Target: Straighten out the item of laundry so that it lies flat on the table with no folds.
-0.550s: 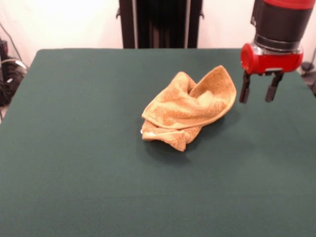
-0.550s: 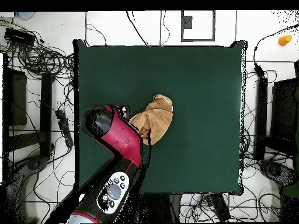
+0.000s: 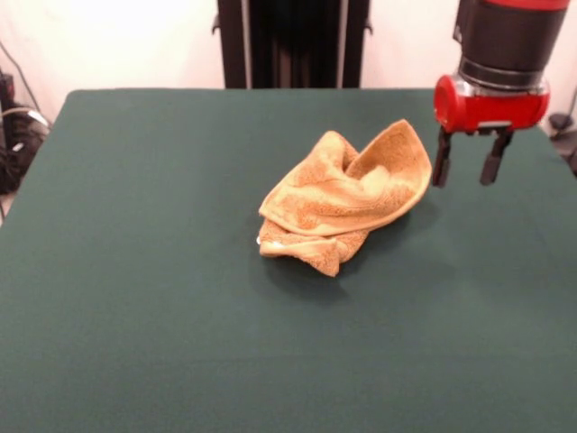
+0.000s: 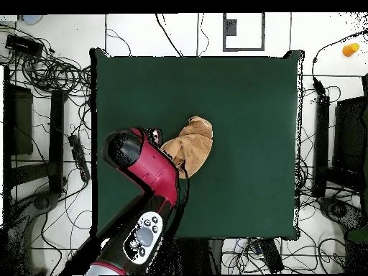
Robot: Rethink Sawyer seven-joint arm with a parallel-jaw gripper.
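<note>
Our gripper (image 3: 469, 168) hung open, holding nothing, just beside the crumpled hand towel (image 3: 343, 200); we judged grabbing its raised edge best.

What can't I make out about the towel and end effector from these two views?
- Overhead view: the red and black arm hides the end effector and one edge of the crumpled golden-orange terry towel.
- Front view: the towel's underside and inner folds are hidden by its own layers; end effector open beside it.
</note>
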